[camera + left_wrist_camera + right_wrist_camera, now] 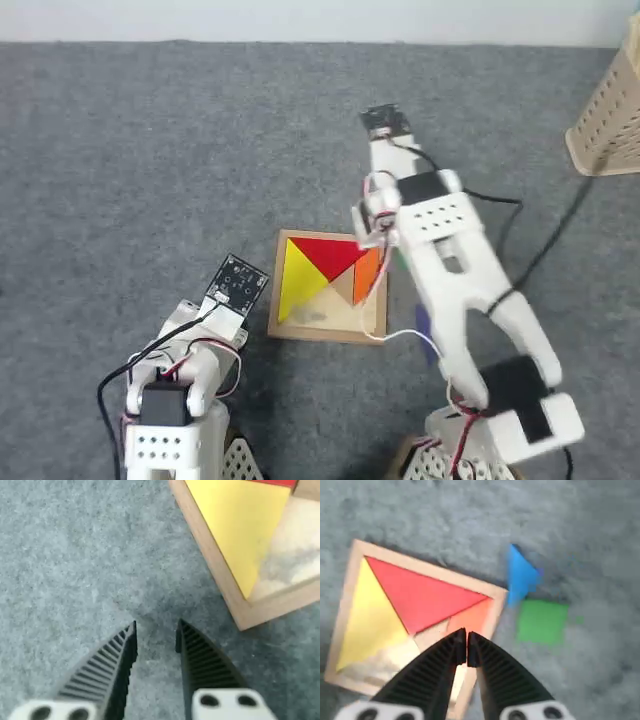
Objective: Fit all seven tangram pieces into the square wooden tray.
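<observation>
The right claw (466, 637) has its two fingers pressed together and holds nothing. Right under its tips is the square wooden tray (342, 610), close to an orange piece (475, 617) that sits at the tray's edge. Also in the tray, a bit farther from the tips, are a big red triangle (420, 595), a big yellow triangle (367, 615) and a small tan triangle. So four pieces look done, but bare wood shows beside them. A blue piece (520, 577) and a green square (541, 621) lie on the grey tabletop (580, 540), just outside the tray and near this claw. I think three of the seven are still left to fit. The left claw (155, 630) is spread a little and empty, with a tray corner just beyond its tips.
</observation>
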`<action>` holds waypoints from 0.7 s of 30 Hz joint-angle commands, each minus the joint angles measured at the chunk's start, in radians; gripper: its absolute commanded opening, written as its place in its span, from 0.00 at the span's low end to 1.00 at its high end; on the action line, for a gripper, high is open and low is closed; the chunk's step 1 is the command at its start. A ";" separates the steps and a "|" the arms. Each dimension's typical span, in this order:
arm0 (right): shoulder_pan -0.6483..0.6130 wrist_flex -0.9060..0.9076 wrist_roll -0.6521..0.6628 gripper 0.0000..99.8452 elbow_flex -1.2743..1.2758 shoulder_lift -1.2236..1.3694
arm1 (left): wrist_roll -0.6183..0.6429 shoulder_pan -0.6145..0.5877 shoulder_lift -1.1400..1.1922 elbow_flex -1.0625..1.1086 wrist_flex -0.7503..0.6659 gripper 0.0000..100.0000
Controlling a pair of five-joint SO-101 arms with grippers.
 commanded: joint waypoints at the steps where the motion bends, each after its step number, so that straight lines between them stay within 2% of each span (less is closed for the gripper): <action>1: 0.081 0.087 0.118 0.05 -0.034 -0.088 | 0.011 -0.005 -0.021 -0.012 -0.002 0.12; 5: 0.166 0.101 0.222 0.15 0.006 -0.024 | 0.011 -0.005 -0.021 -0.012 -0.002 0.12; 8: 0.176 0.028 0.310 0.16 0.057 0.030 | 0.011 -0.005 -0.021 -0.012 -0.002 0.12; 16: 0.166 -0.091 0.239 0.16 0.015 0.239 | 0.011 -0.006 -0.021 -0.012 -0.002 0.12; 21: 0.165 -0.096 0.238 0.23 -0.068 0.374 | 0.011 -0.006 -0.021 -0.012 -0.002 0.12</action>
